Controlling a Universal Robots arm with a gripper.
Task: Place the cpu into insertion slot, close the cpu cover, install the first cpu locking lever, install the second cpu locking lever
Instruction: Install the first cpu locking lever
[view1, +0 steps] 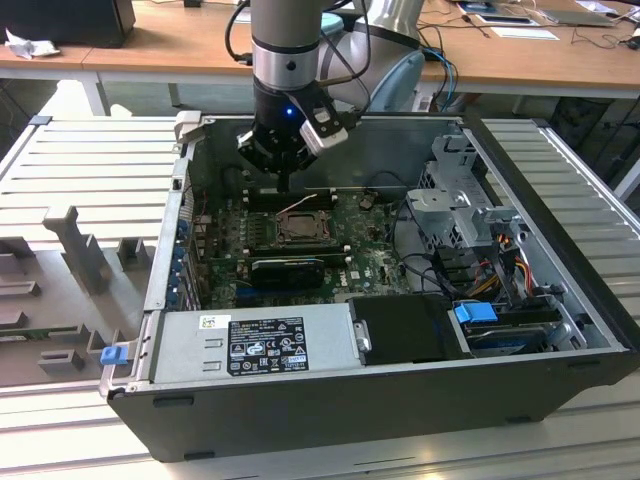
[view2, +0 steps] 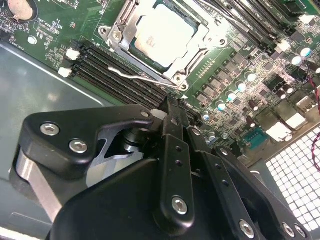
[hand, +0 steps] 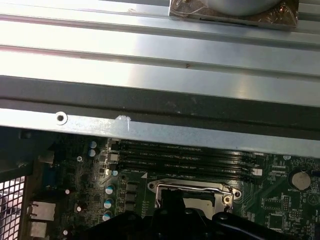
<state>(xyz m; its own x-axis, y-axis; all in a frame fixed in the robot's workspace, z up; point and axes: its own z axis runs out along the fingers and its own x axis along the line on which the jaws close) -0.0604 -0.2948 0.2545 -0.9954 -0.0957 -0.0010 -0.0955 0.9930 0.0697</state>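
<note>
Fingers (view2: 174, 125) together near one cpu (view2: 162, 31), one cpu cover (view2: 119, 24)

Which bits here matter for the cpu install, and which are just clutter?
Job: cpu; cpu cover; locking lever; gripper.
Lying about: power supply; drive cage; memory slots; blue clip.

- A ribbed metal table (view1: 570, 210), pale grey with long grooves, lies under bright, even light.
- Behind the table runs a wooden desk (view1: 170, 55) on a white frame.
- On that desk, past the table's far corner at the exterior view's left, sit a dark box (view1: 70, 20) and crumpled white paper (view1: 25, 45).
- Past the table's other far corner lie papers (view1: 520, 32) and cables (view1: 600, 40).
- Grey blocks (view1: 85, 255) stand on the table at the exterior view's left.
</note>
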